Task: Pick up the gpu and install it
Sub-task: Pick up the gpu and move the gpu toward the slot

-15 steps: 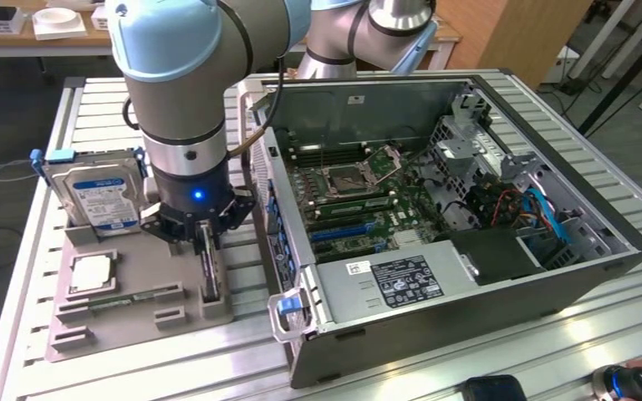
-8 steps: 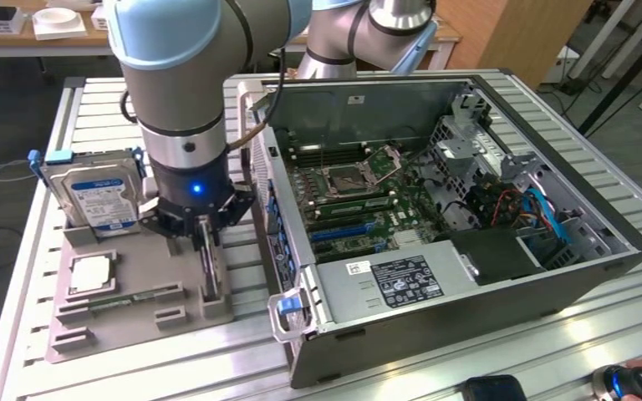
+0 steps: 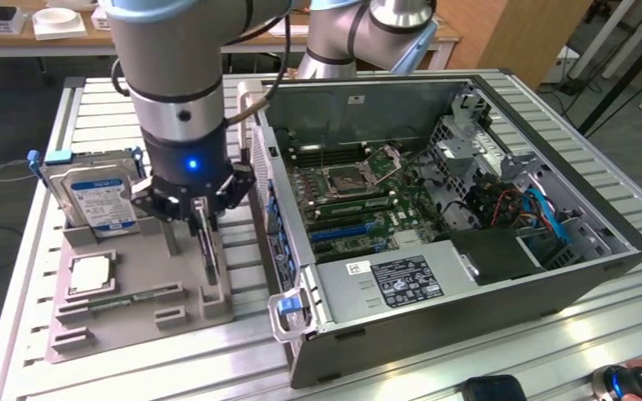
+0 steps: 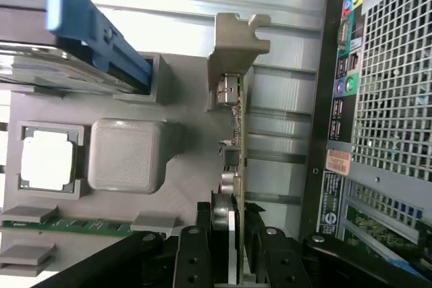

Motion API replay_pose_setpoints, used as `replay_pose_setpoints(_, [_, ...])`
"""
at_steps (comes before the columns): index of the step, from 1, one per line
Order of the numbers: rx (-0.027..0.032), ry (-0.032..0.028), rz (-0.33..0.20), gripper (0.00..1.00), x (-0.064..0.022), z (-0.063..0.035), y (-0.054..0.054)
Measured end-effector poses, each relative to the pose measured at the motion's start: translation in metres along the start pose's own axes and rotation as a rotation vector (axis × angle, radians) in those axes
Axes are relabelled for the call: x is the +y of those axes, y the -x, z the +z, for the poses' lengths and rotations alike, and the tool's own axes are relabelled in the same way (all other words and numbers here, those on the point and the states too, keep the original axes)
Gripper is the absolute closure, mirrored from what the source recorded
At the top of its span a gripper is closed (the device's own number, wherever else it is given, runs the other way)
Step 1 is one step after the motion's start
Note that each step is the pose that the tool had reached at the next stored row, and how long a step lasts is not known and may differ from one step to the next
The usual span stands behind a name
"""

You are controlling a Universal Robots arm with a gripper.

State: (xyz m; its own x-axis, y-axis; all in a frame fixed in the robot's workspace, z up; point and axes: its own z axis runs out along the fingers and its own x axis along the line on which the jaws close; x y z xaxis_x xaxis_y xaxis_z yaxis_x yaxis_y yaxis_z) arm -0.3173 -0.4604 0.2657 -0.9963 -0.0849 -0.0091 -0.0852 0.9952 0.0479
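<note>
Hand (image 3: 201, 227) opening around the gpu's top edge; the gpu stands edge-on in a slot of the grey tray (image 3: 114, 336), on the tabletop (image 3: 466, 355) just beside the open computer case (image 3: 500, 313).

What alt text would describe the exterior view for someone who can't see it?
A robot arm's tool reaches down over a thin black card standing on edge in a grey tray, beside an open computer case. A hard drive stands in the tray too.
</note>
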Motion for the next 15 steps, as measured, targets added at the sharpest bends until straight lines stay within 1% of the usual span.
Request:
replay_pose_setpoints(4, [-0.0001,0.0001,0.0,0.69,0.0006,-0.013,0.0])
replay_pose_setpoints(6, [0.0002,0.0,0.0,0.69,0.0008,-0.0174,0.0])
replay_pose_setpoints(15, [0.0002,0.0,0.0,0.69,0.0008,-0.0175,0.0])
